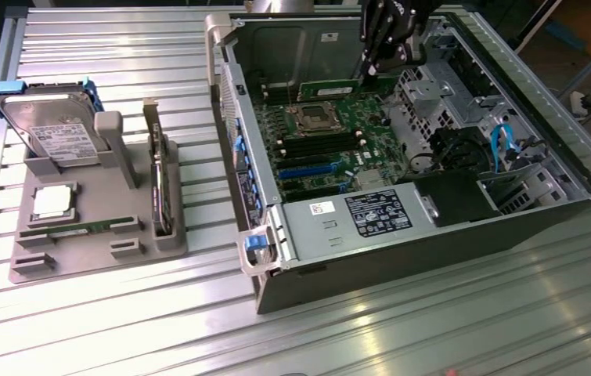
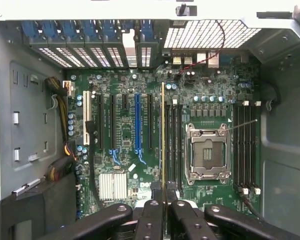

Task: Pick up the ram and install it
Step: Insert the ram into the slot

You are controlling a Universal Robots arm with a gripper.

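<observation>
One ram (image 2: 163,135) pinched in the nearly closed hand (image 2: 164,192).
We see it held edge-down over the motherboard (image 2: 155,167), long axis parallel to the memory slots (image 2: 175,140) just beside.

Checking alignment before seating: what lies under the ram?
Black memory slots on the motherboard, beside the CPU socket. The strip directly beneath the ram is covered by it.

Bright overhead light throws white glare along the slats of the ribbed silver metal table (image 1: 117,47). The open dark computer case (image 1: 463,247) keeps its deeper bays in shadow. In the wrist view the black pincer (image 2: 164,189) sits dim, and the edge of the long thin green ram (image 2: 163,130) gleams pale.
</observation>
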